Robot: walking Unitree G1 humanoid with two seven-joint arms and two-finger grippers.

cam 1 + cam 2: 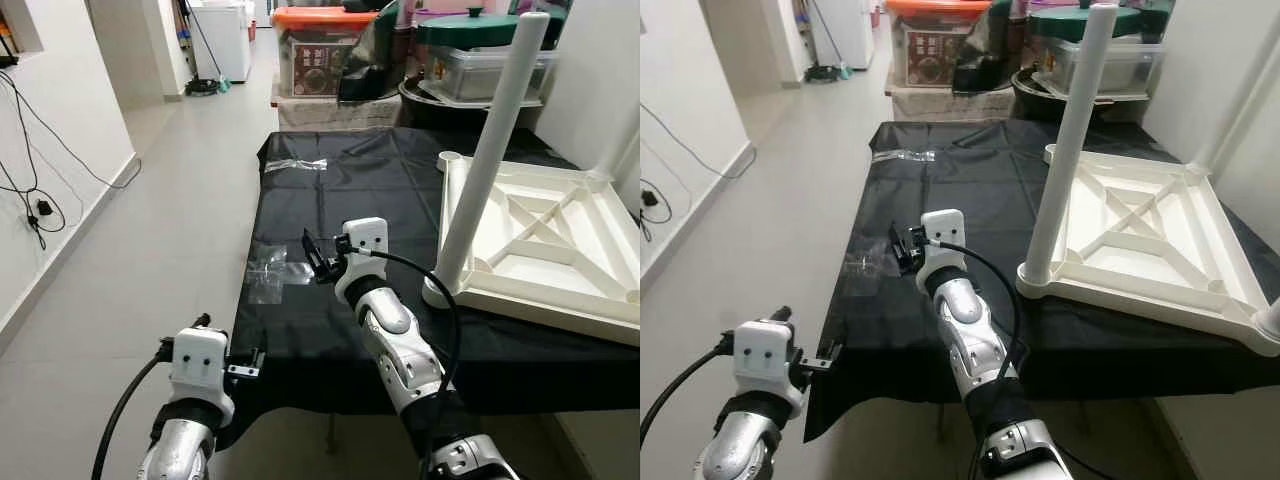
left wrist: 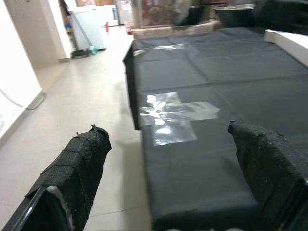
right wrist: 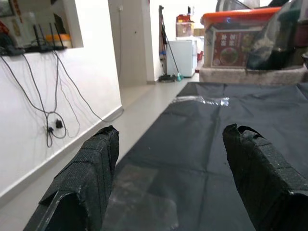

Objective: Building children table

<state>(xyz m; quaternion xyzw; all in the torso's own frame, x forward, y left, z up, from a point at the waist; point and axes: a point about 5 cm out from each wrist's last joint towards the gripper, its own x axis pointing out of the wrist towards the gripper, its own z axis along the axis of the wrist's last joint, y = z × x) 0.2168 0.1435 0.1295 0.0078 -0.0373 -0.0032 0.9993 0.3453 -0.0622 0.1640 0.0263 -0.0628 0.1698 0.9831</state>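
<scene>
Right of right pincer (image 1: 318, 262): upturned tabletop (image 1: 560, 245), apart.

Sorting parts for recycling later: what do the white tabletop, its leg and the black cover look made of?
Tabletop: likely moulded plastic, matte off-white, with ribs cast into its underside. Leg: seemingly the same plastic, a smooth plain tube. Cover: thin black sheet, fabric or plastic film, creased in fold lines and taped down.
</scene>
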